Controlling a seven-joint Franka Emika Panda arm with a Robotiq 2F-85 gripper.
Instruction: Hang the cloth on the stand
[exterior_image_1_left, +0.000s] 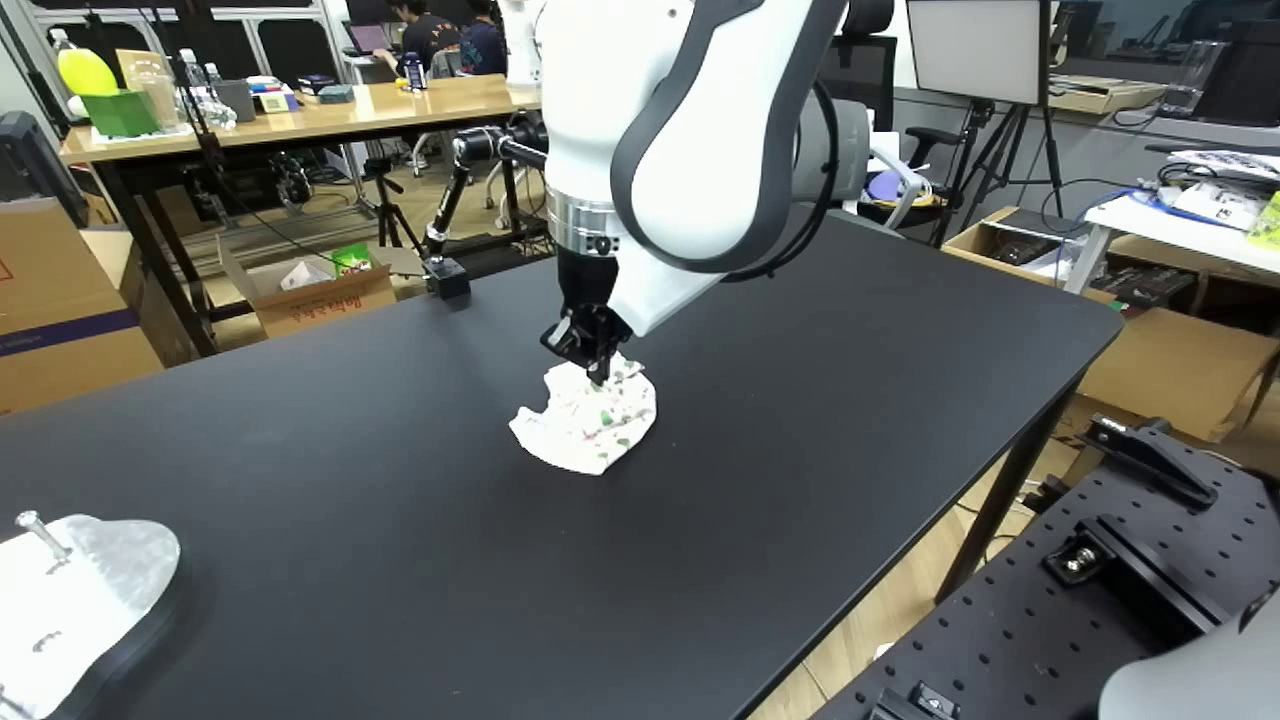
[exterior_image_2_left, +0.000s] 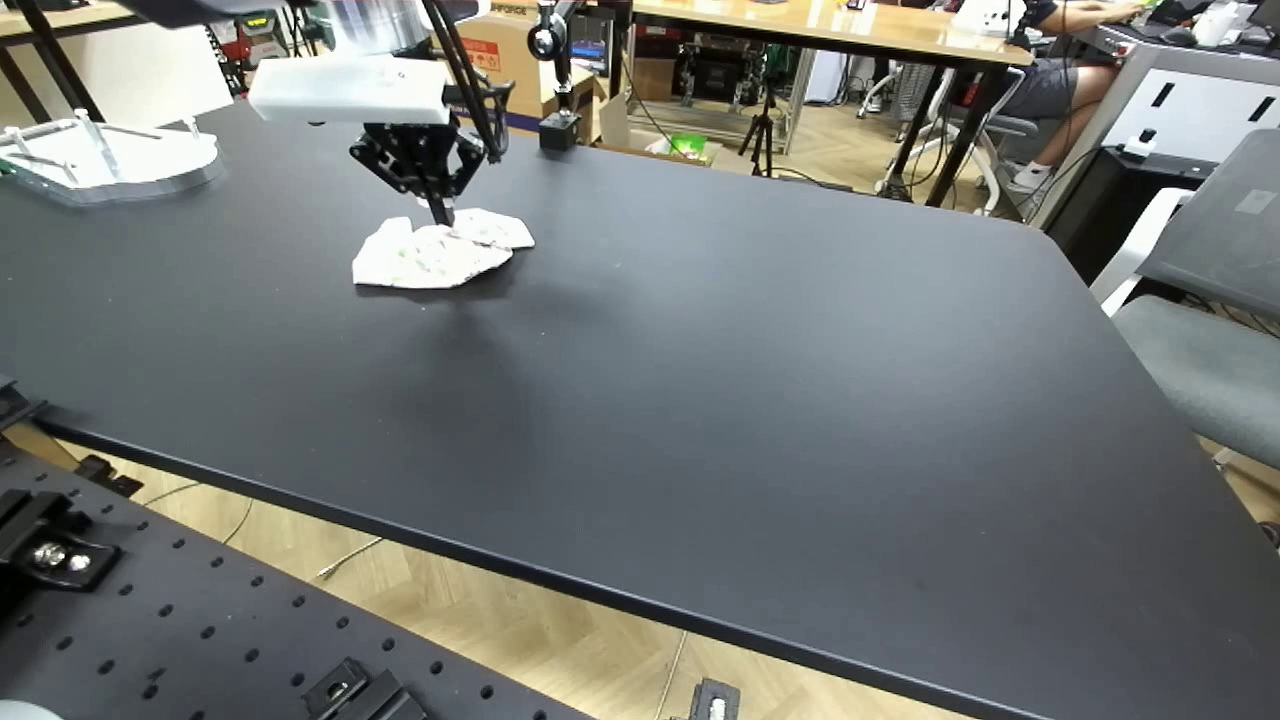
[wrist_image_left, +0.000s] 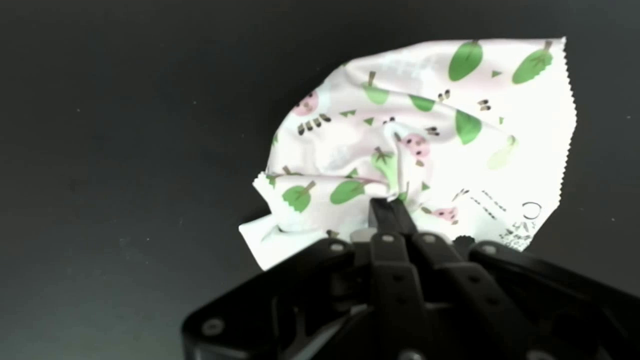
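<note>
"Have you got the cloth?"

"I think so. My fingers are together in the wrist view, with what looks like a small pinch of it at their tips; creases run out from there."

"And the rest?"

"Spread on the table around the tips. In the wrist view most of what shows fans out beyond them, toward the upper right."

"Where's the stand?"

"Well apart from the fingers, off to picture left in both exterior views, partly out of frame, low, with pegs standing out of it. That sideways gap is what my next move must cross. I'd lift first, until the cloth clears the table, then carry across."

"Any worry?"

"The hold may be thin, so dragging could lose it. Which of the pegs to aim for, I can't tell from here."
</note>
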